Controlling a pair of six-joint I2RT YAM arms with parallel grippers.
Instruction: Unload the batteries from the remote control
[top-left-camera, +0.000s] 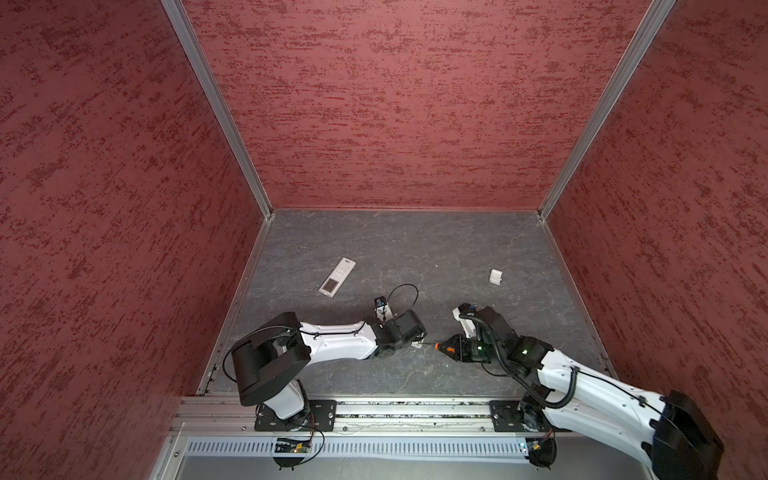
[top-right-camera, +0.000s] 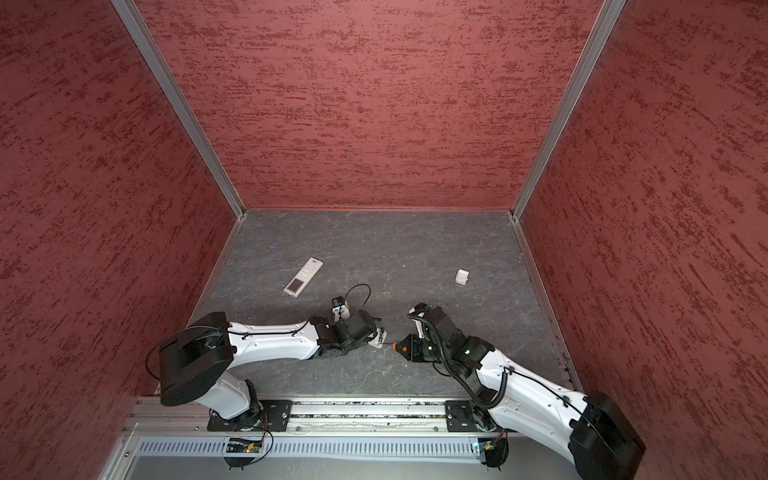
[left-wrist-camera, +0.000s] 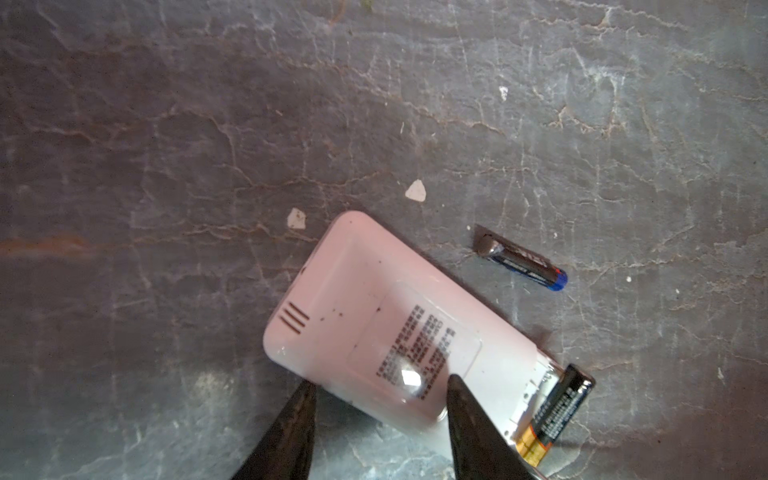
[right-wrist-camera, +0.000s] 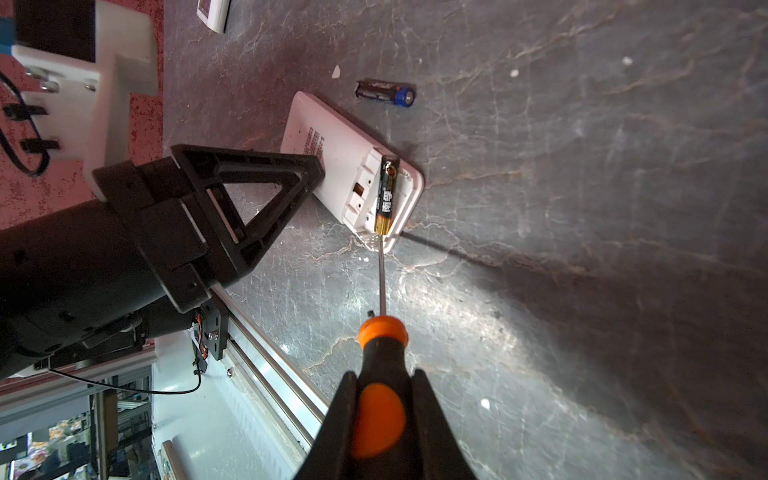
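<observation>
Work is centred low in the middle of both top views, between the two arms. The left hand (left-wrist-camera: 381, 379) is part open over the remote (left-wrist-camera: 374, 307), which lies back-up on the desk (right-wrist-camera: 582, 208) with its compartment uncovered. This pose appears meant to stop the body sliding under prying. The right hand (right-wrist-camera: 384, 376) is pressed together on the handle of the screwdriver (right-wrist-camera: 381, 332). The shaft points ahead so that its tip meets the gold end of the seated battery (right-wrist-camera: 386, 195). That cell lies crosswise in the bay nearest the remote's end, and the neighbouring bay is empty. It sits at the far end of the shaft from the right hand and beyond the left hand's fingertips, touched by neither. A loose battery (right-wrist-camera: 384, 93) lies on the desk just beside the remote, not touching it. In a top view, a second remote (top-left-camera: 337, 276) lies left of centre and a white cover (top-left-camera: 495, 276) right of centre, both well apart from the work.
</observation>
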